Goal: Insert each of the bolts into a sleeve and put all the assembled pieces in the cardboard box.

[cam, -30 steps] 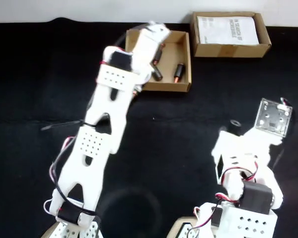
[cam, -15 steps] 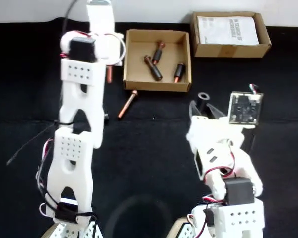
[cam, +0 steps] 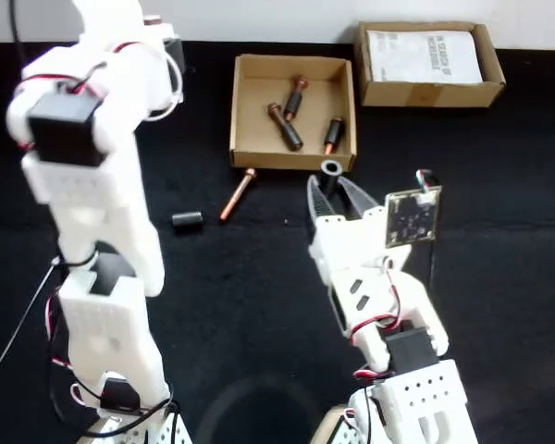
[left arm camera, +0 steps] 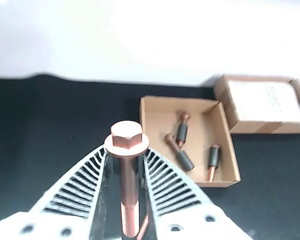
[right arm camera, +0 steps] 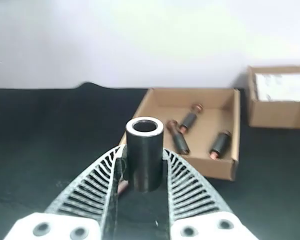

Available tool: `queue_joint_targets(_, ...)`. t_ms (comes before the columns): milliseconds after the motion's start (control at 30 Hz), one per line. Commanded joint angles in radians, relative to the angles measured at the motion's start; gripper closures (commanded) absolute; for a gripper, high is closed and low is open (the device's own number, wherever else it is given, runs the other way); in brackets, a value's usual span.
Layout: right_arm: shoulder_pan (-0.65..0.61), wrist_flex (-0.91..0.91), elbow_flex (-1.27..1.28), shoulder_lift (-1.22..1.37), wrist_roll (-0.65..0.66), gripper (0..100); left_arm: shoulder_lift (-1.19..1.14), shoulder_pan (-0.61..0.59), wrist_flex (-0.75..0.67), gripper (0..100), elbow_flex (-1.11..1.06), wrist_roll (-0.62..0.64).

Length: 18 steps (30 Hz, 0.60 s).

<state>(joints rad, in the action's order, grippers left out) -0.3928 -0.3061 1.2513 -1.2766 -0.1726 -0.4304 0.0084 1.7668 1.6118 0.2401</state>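
Three assembled pieces (cam: 288, 129): inside the cardboard box (cam: 237, 111)
Left gripper (left arm camera: 126, 154): clamps a copper bolt (left arm camera: 126, 141)
Right gripper (right arm camera: 144, 156): grips a black sleeve (right arm camera: 144, 137)

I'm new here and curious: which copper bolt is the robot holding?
The bare bolt clamped between the fingers of the left gripper. A loose bolt lies on the table beside the cardboard box; three sleeved bolts lie inside it.
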Motion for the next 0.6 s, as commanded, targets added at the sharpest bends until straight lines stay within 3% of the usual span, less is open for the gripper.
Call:
queue_joint_targets(0, -0.041, 0.122, 0.03, -0.007, -0.003, 99.2, 0.128, -0.008, 0.003, 99, 0.036, 0.003)
queue_joint_targets(133, -0.065, 0.209, 0.088, -0.007, -0.002, 99.2, 0.278, -0.004, 0.005, 99, -0.134, -0.066)
queue_joint_targets(367, -0.076, 0.274, 0.145, -0.001, 0.0, 99.2, 0.7, 0.001, -0.006, 99, -0.774, -0.077)
queue_joint_targets(567, -0.077, 0.367, 0.145, 0.134, 0.0, 99.2, 0.937, 0.038, -0.08, 99, -1.142, -0.072)
